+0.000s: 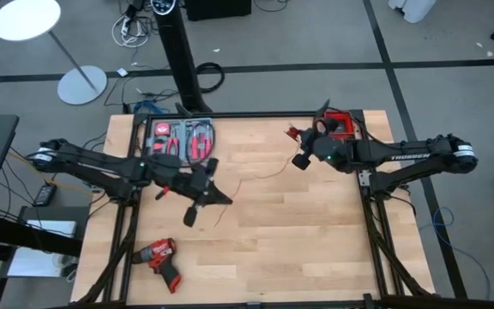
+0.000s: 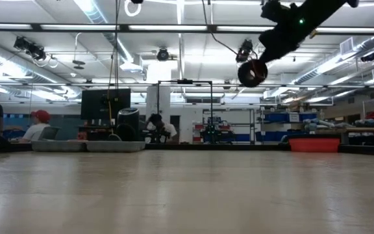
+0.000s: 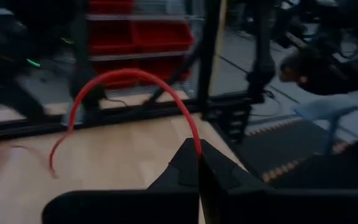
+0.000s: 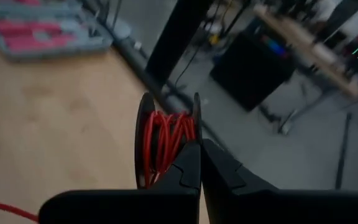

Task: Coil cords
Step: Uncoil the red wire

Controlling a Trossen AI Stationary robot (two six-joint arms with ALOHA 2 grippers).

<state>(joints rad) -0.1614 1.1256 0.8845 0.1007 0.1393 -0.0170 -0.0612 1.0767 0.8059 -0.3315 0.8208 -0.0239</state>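
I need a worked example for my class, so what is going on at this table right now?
Two robot arms are handling a red wire. The right gripper is shut on a black spool with red wire wound on it, held high above the table. The left gripper is shut on the wire's loose stretch, which arcs up from it. A thin line of wire hangs above the tabletop between the arms. A drill and a tool tray lie untouched.

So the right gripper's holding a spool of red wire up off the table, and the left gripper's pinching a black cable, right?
Not quite. The left gripper is pinching the red wire, not a black cable; the left wrist view shows it arching from the closed fingers. The right gripper does hold the spool above the table.
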